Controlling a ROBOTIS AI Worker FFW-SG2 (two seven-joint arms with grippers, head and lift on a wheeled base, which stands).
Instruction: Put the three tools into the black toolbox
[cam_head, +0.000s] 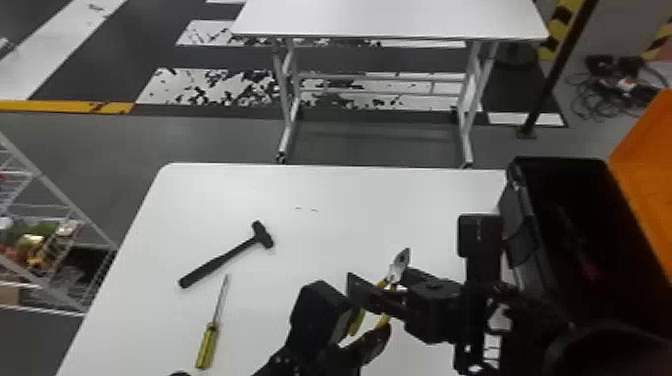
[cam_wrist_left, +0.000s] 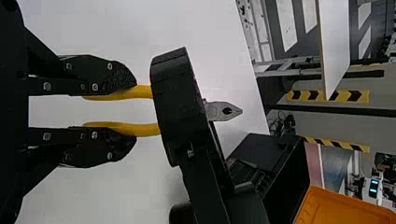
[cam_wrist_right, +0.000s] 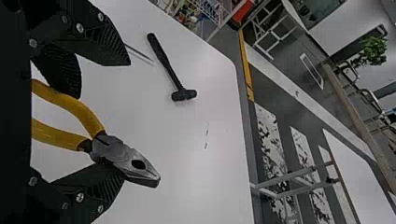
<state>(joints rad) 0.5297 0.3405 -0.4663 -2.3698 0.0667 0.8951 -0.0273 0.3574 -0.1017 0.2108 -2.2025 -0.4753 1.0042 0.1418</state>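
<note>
In the head view, the right arm (cam_head: 480, 300) is nearest at the lower right, its gripper, the right gripper (cam_head: 378, 281), reaching in from the right around the pliers (cam_head: 398, 267). The left gripper (cam_head: 370, 325) comes up from the bottom edge to the yellow handles. The pliers sit above the desk (cam_head: 325, 195), jaws pointing away from the robot. The open black toolbox (cam_head: 560, 162) stands at the desk's right, its orange lid open just beyond it. The hammer (cam_head: 220, 262) slants near the left edge, its head turned inward; a wide stretch of white lies between it and the far edge, and another between it and the pliers. The screwdriver (cam_head: 207, 345) lies nearer, its tip just beside the hammer's handle.

In the left wrist view, the left gripper (cam_wrist_left: 133, 112) pinches the pliers, one finger against the outside of each splayed handle. A dark finger of the right gripper crosses in front of them, with the toolbox past it, beside the desk's edge.

In the right wrist view, the fingers of the right gripper (cam_wrist_right: 128, 121) are spread wide with the pliers between them; I cannot tell whether either touches. White desk runs from the pliers past the hammer to the far edge.
</note>
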